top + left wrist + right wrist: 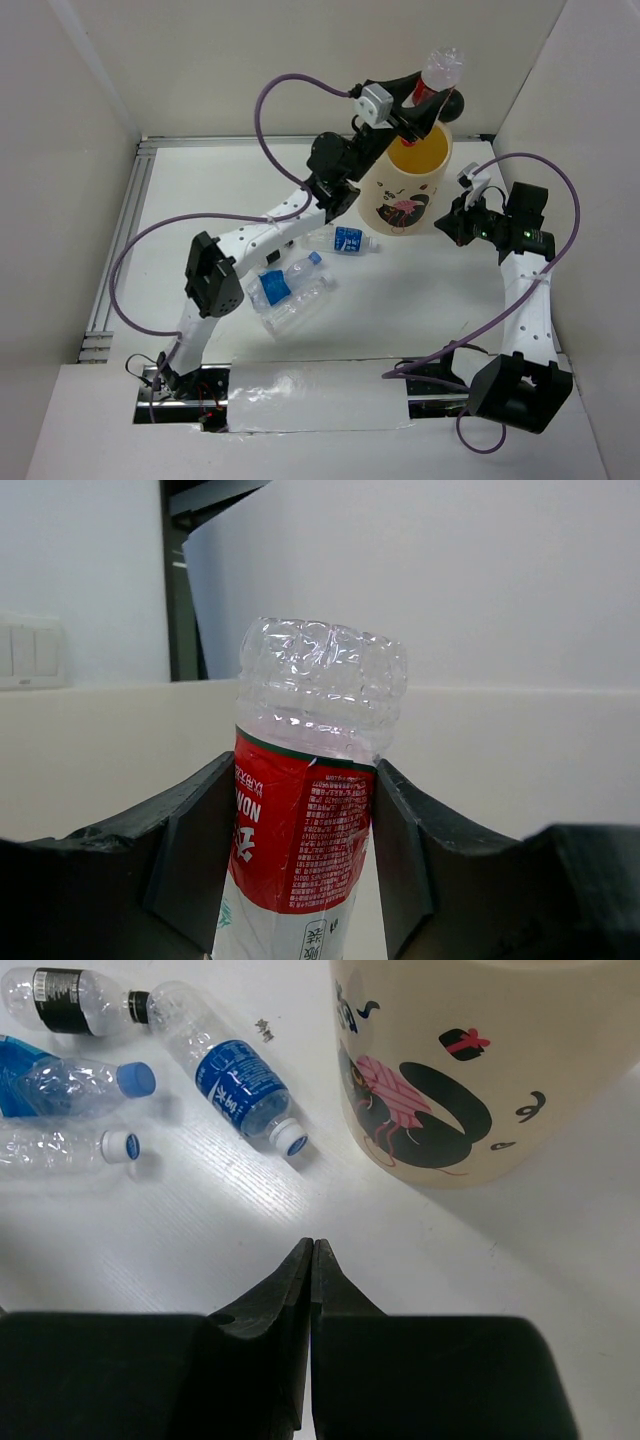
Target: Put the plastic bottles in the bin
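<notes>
My left gripper (425,100) is shut on a clear bottle with a red label (440,70) and holds it over the far rim of the cream bin (410,195), whose inside is yellow. In the left wrist view the red label (300,830) sits between both fingers (195,855). My right gripper (448,228) is shut and empty, raised beside the bin's right side. In the right wrist view its tips (312,1247) point at bare table in front of the bin (480,1070). Several bottles lie left of the bin: blue-labelled (347,240), crushed blue (275,286), clear (303,305), black-labelled (68,1000).
White walls enclose the table on the left, back and right. A metal rail (118,250) runs along the left edge. The left arm (270,230) stretches over the loose bottles. A black ball ear (455,104) sticks up beside the held bottle.
</notes>
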### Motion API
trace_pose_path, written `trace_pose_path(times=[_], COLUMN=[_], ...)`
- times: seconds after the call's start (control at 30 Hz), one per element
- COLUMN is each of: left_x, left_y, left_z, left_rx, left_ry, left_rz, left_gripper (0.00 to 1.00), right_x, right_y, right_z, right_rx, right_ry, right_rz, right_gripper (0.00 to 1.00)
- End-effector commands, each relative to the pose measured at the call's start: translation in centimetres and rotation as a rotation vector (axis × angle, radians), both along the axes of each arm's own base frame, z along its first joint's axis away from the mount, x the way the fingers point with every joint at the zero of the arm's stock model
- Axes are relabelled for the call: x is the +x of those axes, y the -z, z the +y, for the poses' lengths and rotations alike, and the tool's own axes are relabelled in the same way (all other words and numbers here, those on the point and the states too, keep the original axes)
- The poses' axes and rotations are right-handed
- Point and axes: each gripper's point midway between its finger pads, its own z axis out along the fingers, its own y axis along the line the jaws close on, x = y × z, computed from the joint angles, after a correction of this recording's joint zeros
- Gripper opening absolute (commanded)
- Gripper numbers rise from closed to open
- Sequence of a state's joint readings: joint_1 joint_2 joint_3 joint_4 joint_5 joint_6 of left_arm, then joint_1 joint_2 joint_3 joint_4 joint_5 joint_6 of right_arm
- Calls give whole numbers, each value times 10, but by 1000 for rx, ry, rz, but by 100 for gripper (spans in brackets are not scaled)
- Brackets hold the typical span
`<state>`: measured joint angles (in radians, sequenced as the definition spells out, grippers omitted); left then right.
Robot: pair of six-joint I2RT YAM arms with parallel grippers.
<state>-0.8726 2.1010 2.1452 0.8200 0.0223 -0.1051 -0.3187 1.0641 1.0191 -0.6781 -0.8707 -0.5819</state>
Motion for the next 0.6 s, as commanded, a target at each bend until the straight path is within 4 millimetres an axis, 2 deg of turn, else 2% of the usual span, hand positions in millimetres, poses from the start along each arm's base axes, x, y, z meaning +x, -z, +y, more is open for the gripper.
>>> trace_pose_path(times=[0.0, 0.07, 0.1, 0.13, 0.17, 0.23, 0.3, 0.4, 0.43, 0.47, 0.5, 0.53, 0.57], left_x=[28, 34, 40, 43, 42, 49, 50, 54, 55, 55, 51, 51, 48], left_y=[31, 39, 52, 56, 53, 64, 63, 74, 80, 84, 82, 82, 80], left_z=[-9, -16, -23, -26, -27, -33, -33, -39, -40, -43, -42, -42, -42], left_rx=[-29, -18, 2, 9, 12, 31, 31, 55, 65, 77, 93, 101, 106], left_ry=[-116, -117, -124, -125, -124, -146, -154, -153, -153, -144, -135, -135, -125], left_rz=[2, 10, 15, 20, 7, -7, -16, 1, 8, 6, 7, 12, 5], left_gripper=[0, 0, 0, 0, 0, 2, 3, 22, 29, 77, 100, 100, 100], right_x=[-1, 1, 1, 1, 1, 0, -2, -3, -4, -6, -5, -5, -5], right_y=[-6, -7, -7, -7, -7, -3, 2, 0, 3, 5, 5, 5, 5], right_z=[-1, -3, -3, -3, -3, -3, -5, -4, -4, -4, -4, -4, -4], right_rx=[-8, -16, -16, -16, -16, -13, -7, -10, -7, -4, -10, -10, -20], right_ry=[9, 16, 16, 16, 16, 16, 25, 25, 25, 25, 21, 21, 15], right_rz=[-26, -33, -33, -33, -33, -24, -6, -14, -5, 5, 0, 0, -8], right_gripper=[6, 6, 6, 6, 6, 6, 6, 6, 9, 13, 19, 27, 48])
